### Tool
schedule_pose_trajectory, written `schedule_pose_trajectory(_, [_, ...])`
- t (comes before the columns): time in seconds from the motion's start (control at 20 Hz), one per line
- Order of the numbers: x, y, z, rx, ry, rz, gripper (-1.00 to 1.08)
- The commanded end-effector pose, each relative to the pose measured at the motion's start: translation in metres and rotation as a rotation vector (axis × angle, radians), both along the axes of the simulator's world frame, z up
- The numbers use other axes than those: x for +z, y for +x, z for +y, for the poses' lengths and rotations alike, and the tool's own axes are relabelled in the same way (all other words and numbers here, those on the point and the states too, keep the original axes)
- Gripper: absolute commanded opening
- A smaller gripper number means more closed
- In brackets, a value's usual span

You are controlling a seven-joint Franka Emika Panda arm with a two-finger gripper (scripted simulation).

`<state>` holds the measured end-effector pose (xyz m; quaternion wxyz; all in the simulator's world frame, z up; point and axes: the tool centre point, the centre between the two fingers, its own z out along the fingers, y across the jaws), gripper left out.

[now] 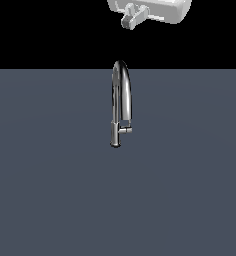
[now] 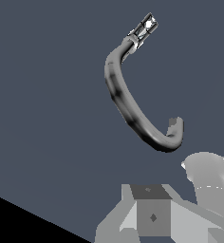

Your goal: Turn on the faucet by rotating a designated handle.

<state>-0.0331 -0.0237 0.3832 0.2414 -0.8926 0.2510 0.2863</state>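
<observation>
Your exterior view faces the faucet [image 1: 121,102] level from afar, with the table [image 1: 50,190] filling its lower part. Your wrist view looks down from above the same faucet [image 2: 128,107], nearer.

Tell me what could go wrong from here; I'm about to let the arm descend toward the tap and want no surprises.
1. The gripper hangs high above the faucet, almost over its arch; a straight descent may strike the spout rather than reach the handle.
2. The handle is short and low on the stem, just under the spout tip, so the fingers could wedge against the spout.
3. Its smooth chrome may let the fingers slip while turning.
</observation>
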Motion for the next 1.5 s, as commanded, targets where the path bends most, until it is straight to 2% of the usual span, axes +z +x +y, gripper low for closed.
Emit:
schedule_pose_trajectory(0.0, [-0.012,0.012,-0.003,-0.034,0.036,0.039,-1.0])
schedule_pose_trajectory(0.8, [-0.107,0.074,-0.018,-0.266,0.279,0.312,-1.0])
schedule_pose_trajectory(1.45, [-0.205,0.105,-0.02,-0.479,0.496,0.558,-1.0])
